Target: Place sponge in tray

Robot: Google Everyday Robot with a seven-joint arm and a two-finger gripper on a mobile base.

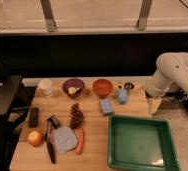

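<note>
Sponge on the table, arm off to the right.
The sponge (106,106) lies on the wooden table (93,150), just beyond the tray (110,145); the arm (173,72) hangs well right, its gripper in view, open.

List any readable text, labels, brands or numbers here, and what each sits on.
No readable text anywhere.
Small light-blue rectangular sponge: no print visible.
Large square dark-green plastic tray: no marking visible.
Small dark rectangular block: any label too blurred to read.
Gripper: in view on the white robot arm, at the right; no print visible.
</note>
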